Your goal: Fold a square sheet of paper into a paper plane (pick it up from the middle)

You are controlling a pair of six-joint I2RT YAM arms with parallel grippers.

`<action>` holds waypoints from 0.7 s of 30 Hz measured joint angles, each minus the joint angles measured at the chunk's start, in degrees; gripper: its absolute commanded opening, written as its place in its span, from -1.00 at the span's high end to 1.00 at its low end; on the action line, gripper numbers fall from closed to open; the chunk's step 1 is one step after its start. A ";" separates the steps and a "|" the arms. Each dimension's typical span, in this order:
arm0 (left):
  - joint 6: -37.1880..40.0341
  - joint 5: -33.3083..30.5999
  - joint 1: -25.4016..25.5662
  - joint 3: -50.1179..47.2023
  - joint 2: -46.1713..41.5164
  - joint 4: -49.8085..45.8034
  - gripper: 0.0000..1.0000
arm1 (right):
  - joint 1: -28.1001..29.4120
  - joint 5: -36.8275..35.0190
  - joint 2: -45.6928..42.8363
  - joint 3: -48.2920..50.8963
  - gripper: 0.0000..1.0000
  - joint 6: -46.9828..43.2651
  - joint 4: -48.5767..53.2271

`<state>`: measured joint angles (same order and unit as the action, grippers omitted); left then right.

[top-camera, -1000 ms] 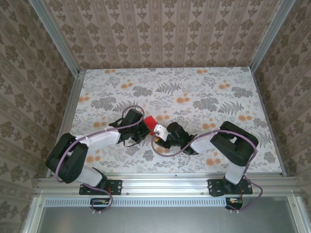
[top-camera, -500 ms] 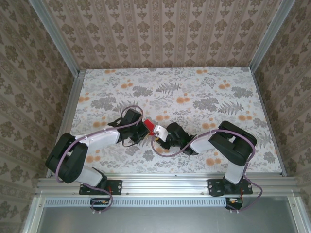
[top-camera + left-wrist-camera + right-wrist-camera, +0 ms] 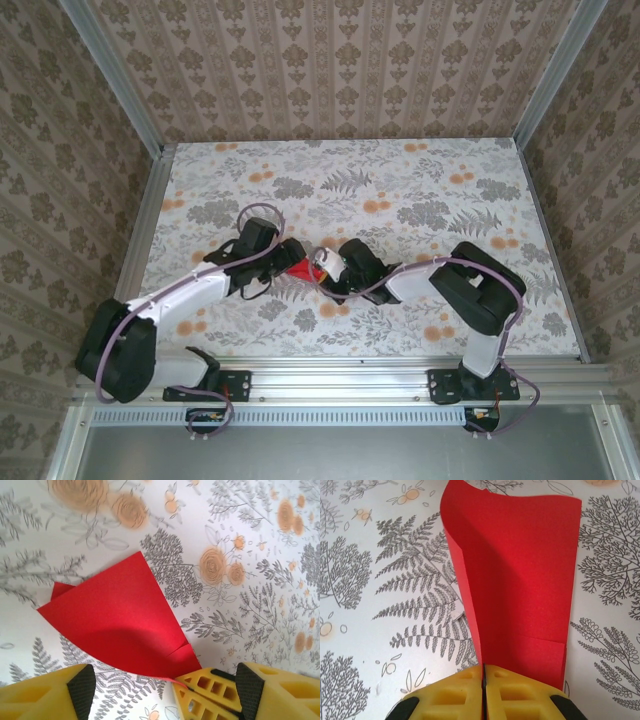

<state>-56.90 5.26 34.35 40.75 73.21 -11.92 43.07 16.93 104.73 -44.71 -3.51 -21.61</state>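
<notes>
Floral-printed tabletop [image 3: 420, 180] carries a partly folded sheet of thin bright red paper [image 3: 120, 620] near its middle, between both arms. Clenched on the sheet's near edge is the right gripper [image 3: 483, 677], its 2 yellow fingers [image 3: 520, 695] pressed together on the paper. Beside it the left gripper [image 3: 165, 682] stands released, its 2 black-padded fingers [image 3: 82, 682] spread wide apart.
</notes>
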 measured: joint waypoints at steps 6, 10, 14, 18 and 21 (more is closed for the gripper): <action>5.57 -1.27 -2.12 -5.60 -5.60 2.69 -0.62 | -1.68 5.09 3.06 -5.46 0.82 7.67 5.79; 7.10 -1.11 -3.72 -9.79 -7.61 4.72 -0.62 | -2.45 8.50 5.51 -10.23 0.82 12.15 9.86; 8.41 -0.74 -4.02 -11.26 -8.00 5.44 -0.62 | -3.17 11.30 6.67 -12.02 0.82 16.24 11.58; 9.55 -0.55 -4.07 -12.02 -8.15 7.80 -0.59 | -4.09 14.29 6.71 -12.66 0.83 20.61 12.07; 10.54 -0.35 -4.09 -13.09 -8.13 9.73 -0.54 | -5.03 16.87 7.10 -13.49 0.84 24.02 11.82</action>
<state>-46.37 4.91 30.26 27.66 65.08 -2.20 38.04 33.80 111.83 -58.19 20.51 -9.78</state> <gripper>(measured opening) 0.786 0.088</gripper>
